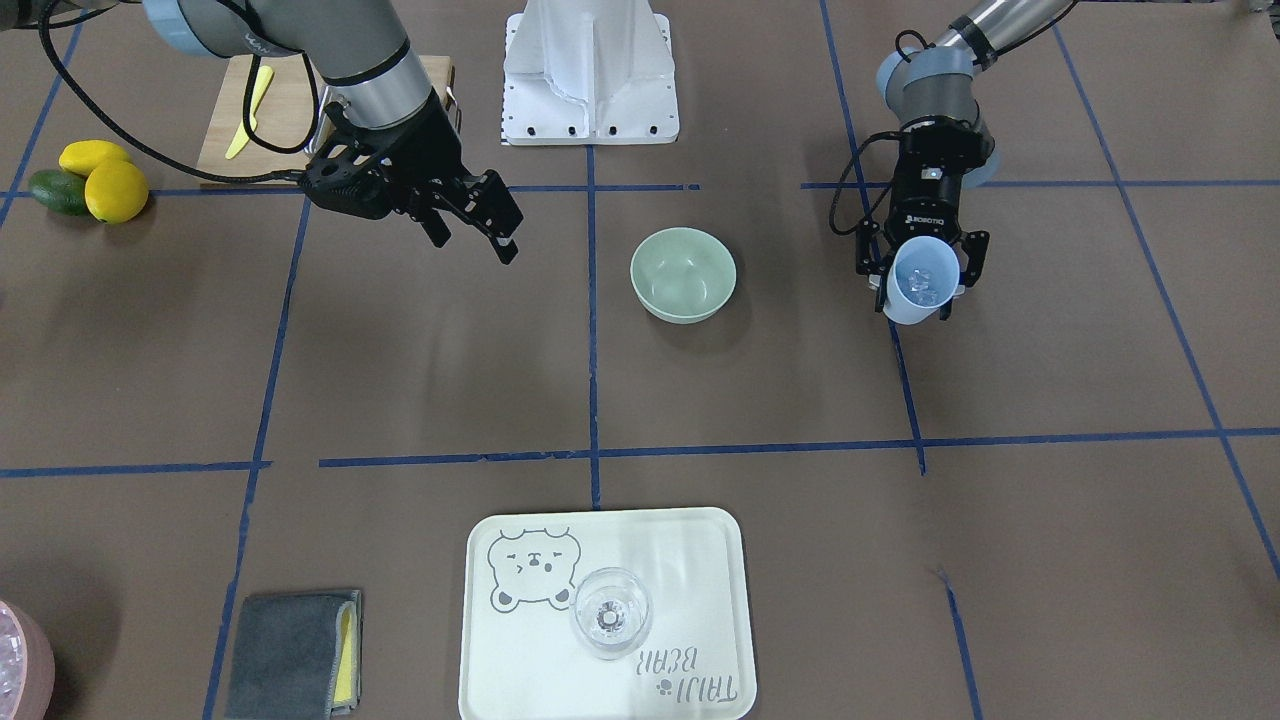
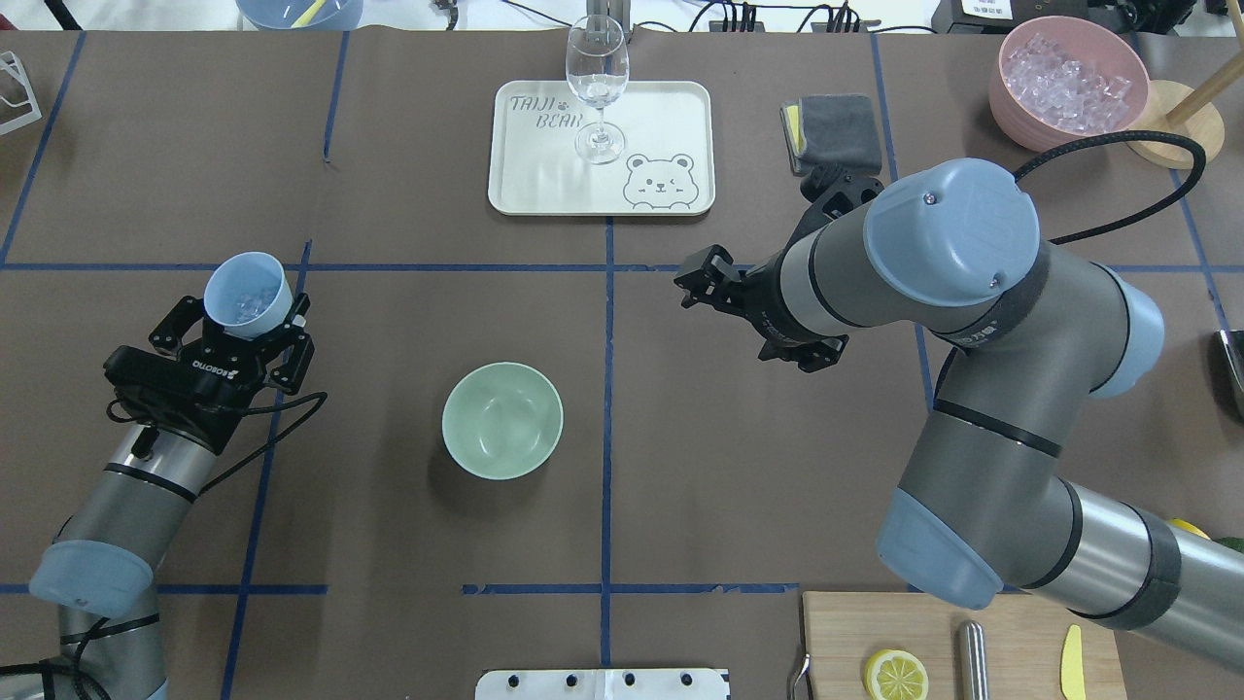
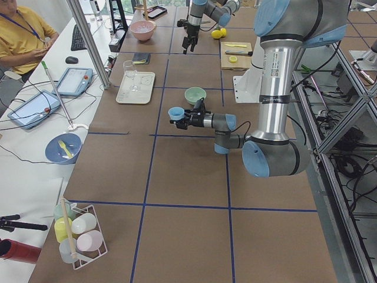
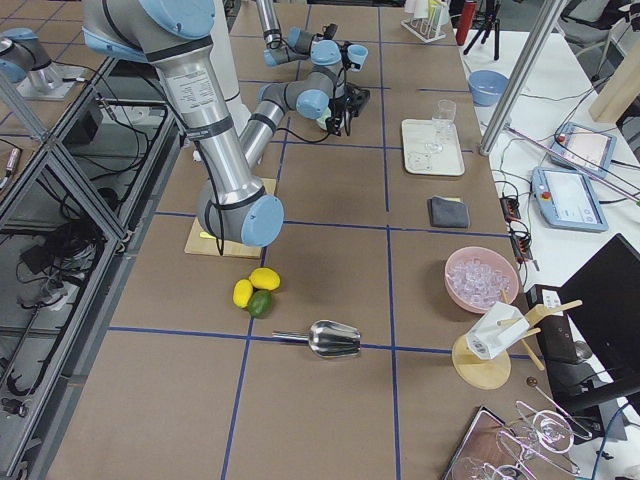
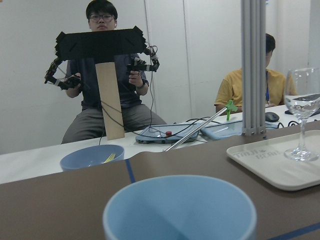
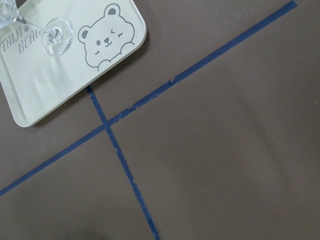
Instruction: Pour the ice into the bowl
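My left gripper (image 2: 243, 326) is shut on a light blue cup (image 2: 249, 289), held upright above the table, left of the bowl. A few clear ice cubes (image 1: 922, 283) lie inside the cup. The pale sage-green bowl (image 2: 502, 420) stands empty near the table's middle; it also shows in the front view (image 1: 683, 274). The cup's rim fills the bottom of the left wrist view (image 5: 180, 210). My right gripper (image 1: 470, 232) is open and empty, hovering to the right of the bowl in the overhead view (image 2: 695, 282).
A white tray (image 2: 544, 185) with a wine glass (image 2: 596, 87) lies beyond the bowl. A grey cloth (image 2: 841, 126) and a pink container of ice (image 2: 1069, 83) are at the far right. A cutting board (image 2: 1011, 632) with a lemon slice (image 2: 896, 674) is near right.
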